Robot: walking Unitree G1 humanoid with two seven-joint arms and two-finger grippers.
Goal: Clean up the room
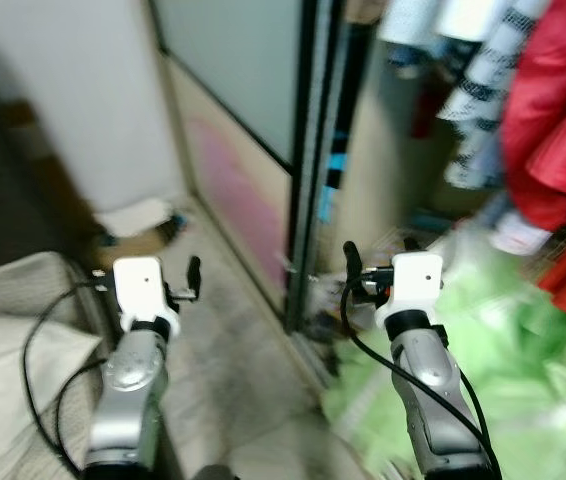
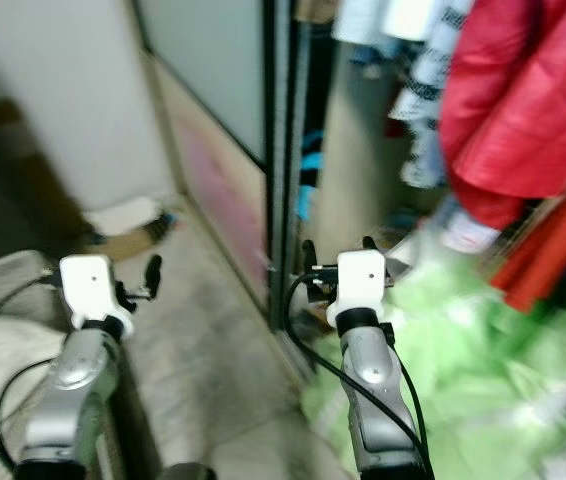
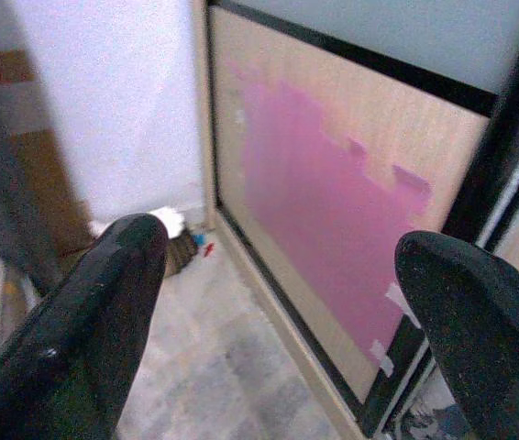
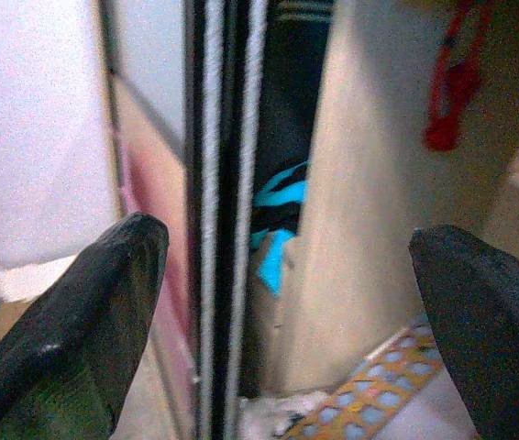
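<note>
A: Nearest the head camera are the two silver arms. The left pincer (image 1: pixel 188 283) and the right pincer (image 1: pixel 375 262) are both raised, fingers spread wide, gripping nothing.

B: And what needs tidying?

A: My guess is the green heap (image 1: pixel 483 350) on the floor, below the hanging red garment (image 1: pixel 558 110). It lies to the right of the right pincer and slightly below it, so the right arm is nearer.

B: Which way does it run?

A: Too blurred to tell. It looks soft and crumpled, spreading away from the sliding wardrobe door (image 1: pixel 308 160). A white scrap (image 1: pixel 133 215) lies near the far wall.
</note>
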